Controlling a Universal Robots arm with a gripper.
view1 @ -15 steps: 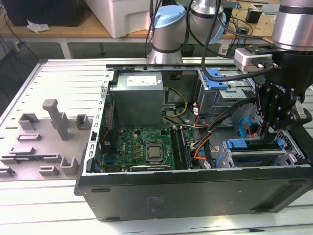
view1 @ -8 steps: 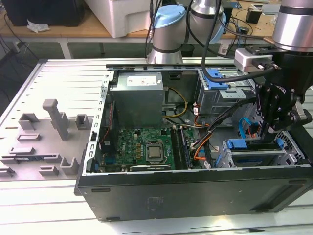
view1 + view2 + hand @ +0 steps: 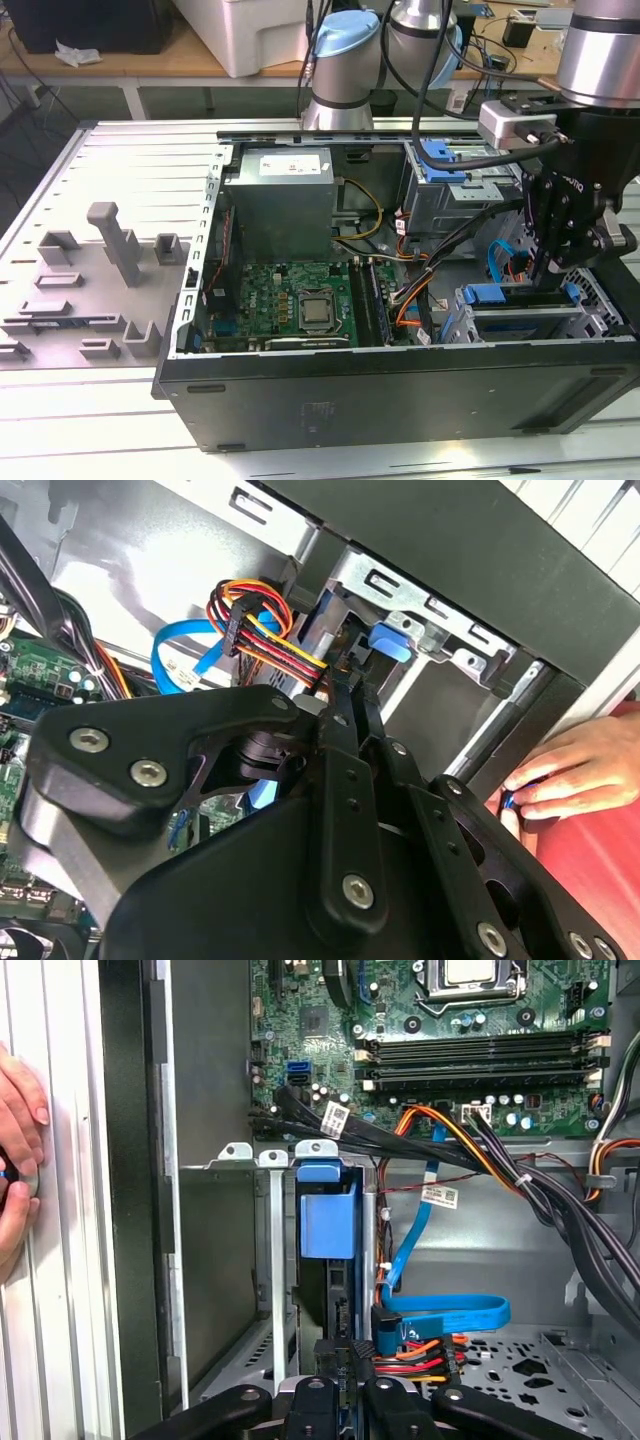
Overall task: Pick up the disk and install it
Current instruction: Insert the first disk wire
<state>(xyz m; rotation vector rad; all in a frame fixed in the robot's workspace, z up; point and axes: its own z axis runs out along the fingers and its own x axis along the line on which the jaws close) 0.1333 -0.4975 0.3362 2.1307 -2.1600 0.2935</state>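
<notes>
— Disk (image 3: 328, 1260) placement, how is it going?
— It is sitting edge-up in the drive cage (image 3: 520, 315) of the case, and the gripper (image 3: 345, 1380) jaws are closing narrowly on its rear edge; seating looks nearly done.

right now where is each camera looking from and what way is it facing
Exterior view: off the arm, above the open computer case, facing the motherboard; the arm and gripper show at its right.
First wrist view: on the arm, facing down the gripper into the drive cage; a person's hand shows.
Second wrist view: behind the gripper linkage, facing the cage.
Both wrist views share the disk, cables and hand.
</notes>
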